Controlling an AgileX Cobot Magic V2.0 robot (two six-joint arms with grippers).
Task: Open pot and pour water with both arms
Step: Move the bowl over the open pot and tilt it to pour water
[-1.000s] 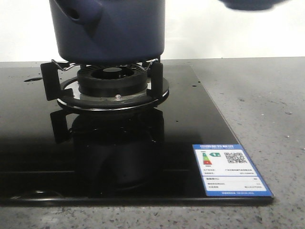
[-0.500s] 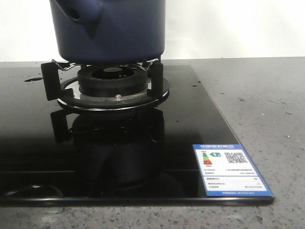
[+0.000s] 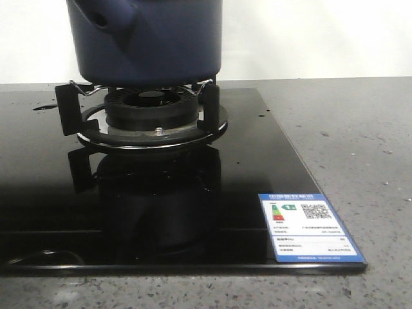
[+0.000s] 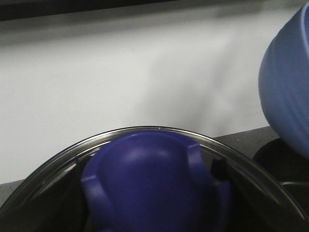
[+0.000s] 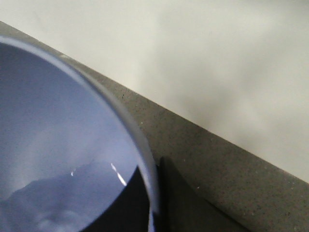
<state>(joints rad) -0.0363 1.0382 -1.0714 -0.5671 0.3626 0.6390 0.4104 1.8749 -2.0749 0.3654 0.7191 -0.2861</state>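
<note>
Front view: the grey counter (image 3: 347, 135) runs bare to the right of the black glass cooktop (image 3: 257, 167), whose front right corner carries a label (image 3: 310, 227). The pot (image 3: 151, 38) sits on the burner's prongs (image 3: 151, 112). Left wrist view: a glass lid (image 4: 145, 133) with a blue knob (image 4: 152, 186), a light blue bowl (image 4: 287, 87) just beside. Both hands' fingers show, at the knob and astride the bowl's rim.

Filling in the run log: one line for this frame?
pot: on burner stand | lid knob: close under left wrist camera | light blue bowl: under right wrist camera | pincers: at lid knob and bowl rim
</note>
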